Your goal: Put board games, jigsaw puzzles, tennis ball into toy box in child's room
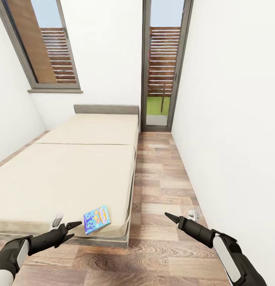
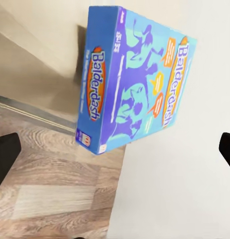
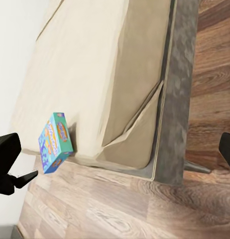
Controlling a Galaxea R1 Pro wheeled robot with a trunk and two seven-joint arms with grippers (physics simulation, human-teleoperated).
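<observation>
A blue Balderdash board game (image 1: 97,219) lies flat on the near right corner of the bed's beige mattress (image 1: 70,171). My left gripper (image 1: 72,230) hovers open just left of the box, near the mattress's front edge, holding nothing. In the left wrist view the board game (image 2: 135,79) sits ahead between the spread fingers (image 2: 6,154). My right gripper (image 1: 169,217) hangs open and empty over the wooden floor, right of the bed. The right wrist view has the board game (image 3: 55,142) on the mattress corner. No second game shows on the bed; the table and toy box are out of view.
The bed's grey frame (image 1: 129,234) runs along a strip of wooden floor (image 1: 165,186) bounded by a white wall (image 1: 232,119) on the right. A glass door (image 1: 163,63) stands at the far end and a window (image 1: 46,43) up and to the left of the headboard.
</observation>
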